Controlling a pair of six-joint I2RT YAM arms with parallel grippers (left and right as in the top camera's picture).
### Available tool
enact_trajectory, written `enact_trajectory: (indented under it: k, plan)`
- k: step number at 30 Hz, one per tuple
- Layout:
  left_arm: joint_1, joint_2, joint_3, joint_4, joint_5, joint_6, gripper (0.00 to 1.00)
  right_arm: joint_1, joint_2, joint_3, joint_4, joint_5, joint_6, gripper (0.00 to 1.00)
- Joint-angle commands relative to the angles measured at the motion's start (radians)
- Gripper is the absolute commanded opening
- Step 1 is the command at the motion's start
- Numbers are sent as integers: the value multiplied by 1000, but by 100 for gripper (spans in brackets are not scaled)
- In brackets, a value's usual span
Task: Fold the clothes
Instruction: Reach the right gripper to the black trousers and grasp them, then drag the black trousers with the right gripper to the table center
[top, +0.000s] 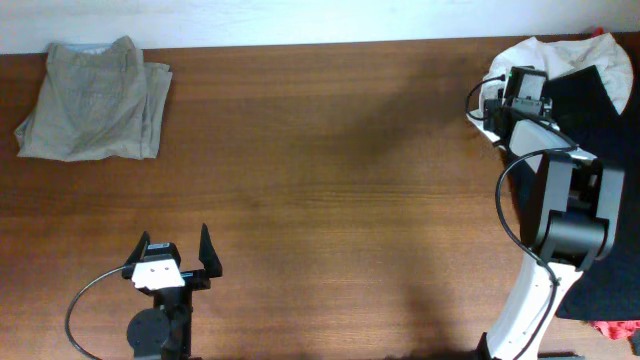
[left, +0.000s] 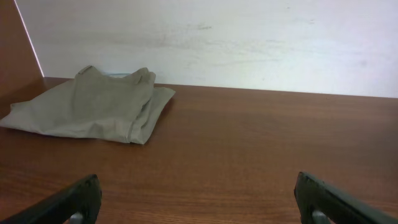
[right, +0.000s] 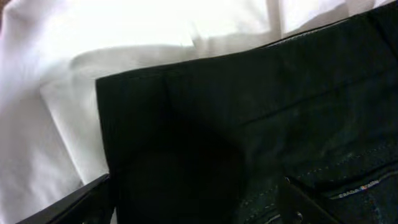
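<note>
Overhead. Logged khaki shorts (top: 95, 100) at the far left corner of the table (top: 330, 180), folded into a soft, rumpled rectangle. Found left gripper (top: 175, 240) near the front edge, well apart from them, spread wide and holding nothing. Found right gripper (top: 498, 98) at the far right, over the edge of a pile of black shorts (top: 605, 120) lying on a white shirt (top: 535, 50). Cannot tell its opening from here. Noted red cloth (top: 615, 330) at the front right corner.

Left wrist. Sighted the khaki shorts ahead and to the left, against a pale wall (left: 217, 43). Woven look, layered edges, creases. Saw dark fingers (left: 68, 202) at both lower corners, only glossy wood grain between.

Right wrist. Looked close down on the black shorts: matte, dense weave, straight seamed edge, stitching and a small label at lower right, none of it visible overhead. Saw smooth white shirt cloth beneath and to the left. Made out the fingertips far apart at the lower corners, black cloth between, nothing clamped. Cannot tell whether touching the cloth.
</note>
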Motion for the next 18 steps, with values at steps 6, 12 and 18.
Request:
enact_trajectory:
  k: [6, 12, 18]
  plan:
    - [4, -5, -5, 0, 1, 13, 99, -10, 49, 19, 51, -45, 45, 60]
    - [4, -5, -5, 0, 1, 13, 99, 3, 8, 43, 47, -45, 98, 36]
    - [4, -5, -5, 0, 1, 13, 99, 14, 6, 42, -14, -45, 98, 8]
